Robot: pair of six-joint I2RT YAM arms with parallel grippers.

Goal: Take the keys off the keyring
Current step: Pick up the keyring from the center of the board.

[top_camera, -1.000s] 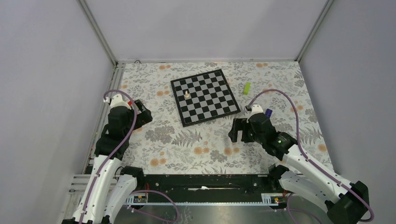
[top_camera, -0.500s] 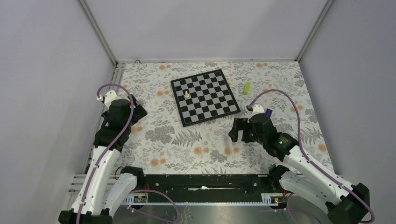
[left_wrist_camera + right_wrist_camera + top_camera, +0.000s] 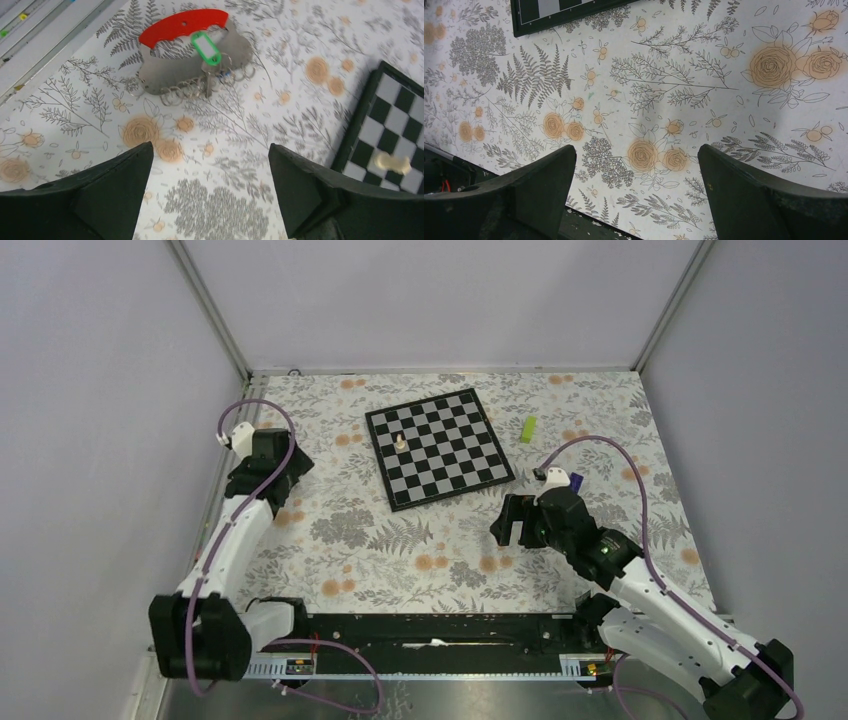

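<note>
The keyring (image 3: 192, 60) lies on the flowered cloth in the left wrist view. It is a flat grey metal plate with a red grip along its top and several thin wire rings along its lower edge. A green tag (image 3: 205, 47) and small silvery keys (image 3: 208, 84) hang from those rings. My left gripper (image 3: 210, 147) hovers open short of it, with nothing between its fingers. In the top view the left gripper (image 3: 270, 472) covers the keyring. My right gripper (image 3: 508, 525) (image 3: 636, 147) is open over bare cloth, far from the keys.
A chessboard (image 3: 440, 445) (image 3: 390, 120) sits at the table's middle back with a pale chess piece (image 3: 401, 441) (image 3: 392, 162) on it. A lime block (image 3: 528, 428) and a purple block (image 3: 575, 481) lie to the right. A metal rail (image 3: 45, 35) runs along the left edge.
My left arm has lowered its gripper and turned it, over the keyring. The right arm has hardly moved. Both grippers stayed open.
</note>
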